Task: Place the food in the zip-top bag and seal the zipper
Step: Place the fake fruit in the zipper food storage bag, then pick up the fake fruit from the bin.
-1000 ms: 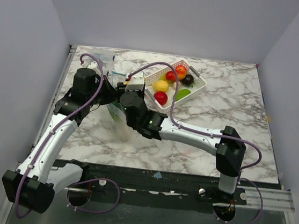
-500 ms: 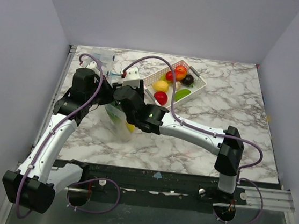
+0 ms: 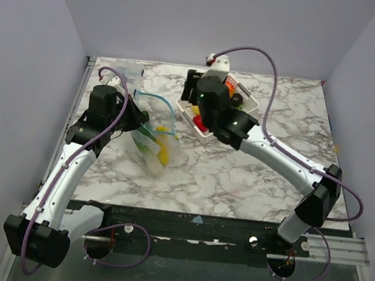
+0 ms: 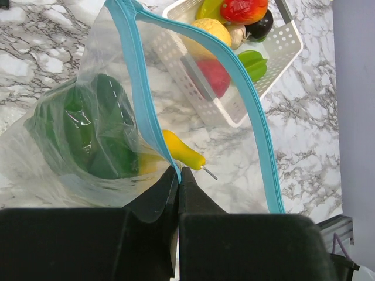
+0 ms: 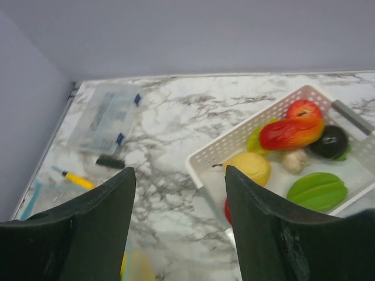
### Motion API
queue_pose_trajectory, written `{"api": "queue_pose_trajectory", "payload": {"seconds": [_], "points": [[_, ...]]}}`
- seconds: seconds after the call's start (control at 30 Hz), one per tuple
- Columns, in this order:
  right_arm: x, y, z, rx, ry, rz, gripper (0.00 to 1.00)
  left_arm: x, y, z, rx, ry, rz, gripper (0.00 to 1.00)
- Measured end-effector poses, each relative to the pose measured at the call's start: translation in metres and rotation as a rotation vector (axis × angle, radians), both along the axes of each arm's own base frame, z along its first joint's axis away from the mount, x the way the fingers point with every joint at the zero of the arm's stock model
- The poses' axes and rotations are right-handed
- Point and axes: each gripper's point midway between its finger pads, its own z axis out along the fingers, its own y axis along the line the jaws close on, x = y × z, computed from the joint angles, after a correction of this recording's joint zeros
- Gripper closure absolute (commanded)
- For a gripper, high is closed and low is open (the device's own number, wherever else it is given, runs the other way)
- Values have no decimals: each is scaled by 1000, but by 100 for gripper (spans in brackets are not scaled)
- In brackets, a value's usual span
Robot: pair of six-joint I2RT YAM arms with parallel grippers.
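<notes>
Working outward from the near edge, you have the zip-top bag point(image 3: 154, 143) lying on the marble table point(image 3: 263, 190) ahead of the left arm, with its mouth standing open. The left wrist view shows 2 items of food in it: a green piece point(image 4: 94, 134) deep in the pouch, and a yellow piece point(image 4: 183, 152) with a thin stem lying at the mouth.

The left gripper point(image 4: 179, 172) is clamped tight on the bag's near lip. Its fingers are closed together and pinch the zipper point(image 4: 139, 70) strip. The strip's other side arcs free and well apart from the pinched side, so the zipper is unsealed.

Just beyond the bag stands the white perforated basket point(image 4: 281, 47). It holds at least 8 pieces, among them:
- a yellow round piece point(image 5: 249, 167)
- a red piece point(image 4: 214, 76)
- a red-orange piece point(image 5: 290, 132)
- a dark round piece point(image 5: 329, 140)
- a pale mushroom point(image 5: 293, 158)
- a flat green leaf-shaped piece point(image 5: 319, 190)

Your right gripper point(image 5: 179, 175) hangs over the basket's left end. Its fingers are spread wide, with nothing between them and nothing touching them.

Farthest out, near the table's far left corner, a small clear box point(image 5: 105, 117) lies flat. A little yellow-handled tool point(image 5: 76, 178) rests near it, and a short black brush point(image 5: 106, 161) lies between the 2.
</notes>
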Motion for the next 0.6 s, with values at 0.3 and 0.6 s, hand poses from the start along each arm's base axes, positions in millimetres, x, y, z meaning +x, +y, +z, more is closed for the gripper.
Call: {"api": "queue_pose_trajectory", "payload": {"seconds": [0.3,0.6], "points": [[90,-83,-35,105,86,-124,28,0,-1,0,-4,1,-4,100],[118,-67,-161,129,397,-36,29,1,-4,0,-13,4,-16,100]]}}
